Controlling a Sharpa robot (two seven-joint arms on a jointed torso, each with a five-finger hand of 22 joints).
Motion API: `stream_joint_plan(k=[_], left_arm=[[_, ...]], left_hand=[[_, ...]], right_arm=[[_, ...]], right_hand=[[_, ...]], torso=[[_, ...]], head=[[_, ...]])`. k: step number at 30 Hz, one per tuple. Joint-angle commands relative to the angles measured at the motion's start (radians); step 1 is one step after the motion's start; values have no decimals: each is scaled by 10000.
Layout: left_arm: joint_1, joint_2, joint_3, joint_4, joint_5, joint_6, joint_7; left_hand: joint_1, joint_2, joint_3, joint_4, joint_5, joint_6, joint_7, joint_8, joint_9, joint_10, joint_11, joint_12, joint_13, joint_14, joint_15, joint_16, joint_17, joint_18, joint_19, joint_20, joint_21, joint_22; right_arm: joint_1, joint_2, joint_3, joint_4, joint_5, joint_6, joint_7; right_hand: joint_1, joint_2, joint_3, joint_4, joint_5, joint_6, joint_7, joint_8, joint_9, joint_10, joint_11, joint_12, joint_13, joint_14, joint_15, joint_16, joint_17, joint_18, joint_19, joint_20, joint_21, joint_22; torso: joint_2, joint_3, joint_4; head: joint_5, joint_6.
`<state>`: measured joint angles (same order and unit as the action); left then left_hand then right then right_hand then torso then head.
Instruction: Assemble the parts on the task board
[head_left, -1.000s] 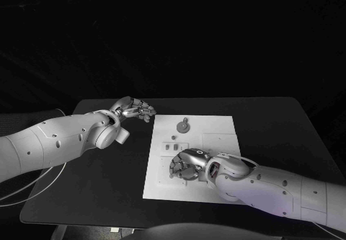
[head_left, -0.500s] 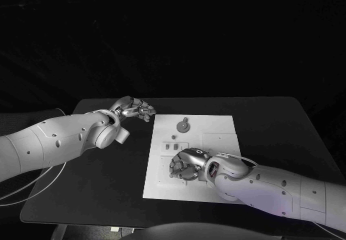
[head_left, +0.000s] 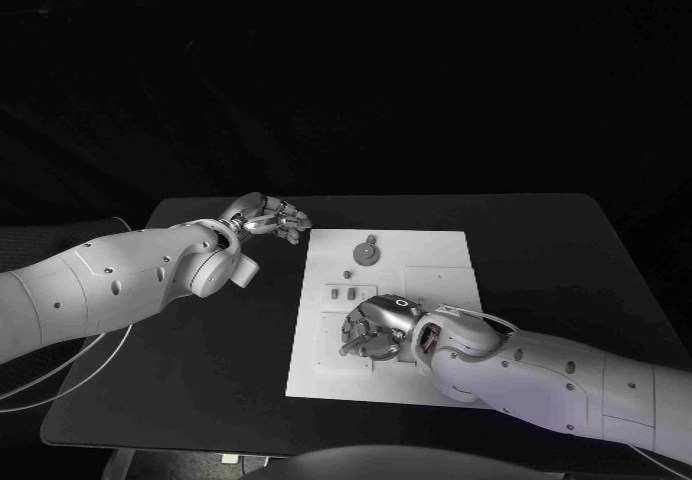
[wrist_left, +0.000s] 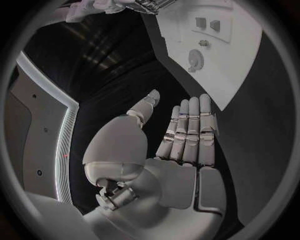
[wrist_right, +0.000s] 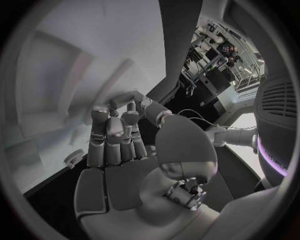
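The task board (head_left: 387, 300) is seen flat in the middle of the desk (head_left: 216, 370), with small parts (head_left: 346, 293) set along its left side. The right hand (head_left: 372, 330) is held over the near-left parts, fingers curled — whether anything is held cannot be told. The left hand (head_left: 271, 217) is held off the far-left corner, fingers straight, together and empty. The parts are judged light, rigid and slippery — best pinched by their sides.

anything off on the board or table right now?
Nothing stands out. The task board lies flat on the table; the right hand works over its near part, and the left hand hangs beside the board, fingers together, holding nothing.
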<state>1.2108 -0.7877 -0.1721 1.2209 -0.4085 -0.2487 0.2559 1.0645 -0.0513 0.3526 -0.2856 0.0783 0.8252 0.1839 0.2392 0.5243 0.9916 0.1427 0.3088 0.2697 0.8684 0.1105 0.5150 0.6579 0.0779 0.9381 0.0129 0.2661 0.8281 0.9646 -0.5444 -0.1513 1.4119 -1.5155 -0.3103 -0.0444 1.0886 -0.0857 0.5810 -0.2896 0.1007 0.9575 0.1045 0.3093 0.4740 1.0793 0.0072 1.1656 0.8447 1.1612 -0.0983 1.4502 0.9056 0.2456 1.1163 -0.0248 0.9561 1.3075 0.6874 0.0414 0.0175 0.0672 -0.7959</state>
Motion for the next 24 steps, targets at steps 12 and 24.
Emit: stream_joint_plan(k=[12,24], left_arm=[[8,-12,9,31,-13,125,47],[9,-19,9,40,-13,133,32]], left_hand=[[72,22,-79,-3,-57,-89,-9,-64,-1,-55,18,-56,-12,4,85,-36,19,159,-5,62,-66,12],[71,21,-79,-4,-57,-92,-11,-64,0,-56,19,-56,-12,7,84,-39,24,160,-4,62,-67,14]], right_arm=[[5,-281,-1,103,-27,-79,74],[14,-229,-1,-24,-129,-19,42]], right_hand=[[-128,-263,-362,-23,139,-181,201,-121,-49,-98,48,-22,37,-60,60,-37,22,162,-94,14,30,138],[-96,-262,-419,-28,155,-176,199,-117,-47,-103,47,-14,43,-62,60,-33,24,162,-97,9,31,138]], torso=[[-1,-1,-10],[0,-1,-8]], head=[[19,-26],[9,-21]])
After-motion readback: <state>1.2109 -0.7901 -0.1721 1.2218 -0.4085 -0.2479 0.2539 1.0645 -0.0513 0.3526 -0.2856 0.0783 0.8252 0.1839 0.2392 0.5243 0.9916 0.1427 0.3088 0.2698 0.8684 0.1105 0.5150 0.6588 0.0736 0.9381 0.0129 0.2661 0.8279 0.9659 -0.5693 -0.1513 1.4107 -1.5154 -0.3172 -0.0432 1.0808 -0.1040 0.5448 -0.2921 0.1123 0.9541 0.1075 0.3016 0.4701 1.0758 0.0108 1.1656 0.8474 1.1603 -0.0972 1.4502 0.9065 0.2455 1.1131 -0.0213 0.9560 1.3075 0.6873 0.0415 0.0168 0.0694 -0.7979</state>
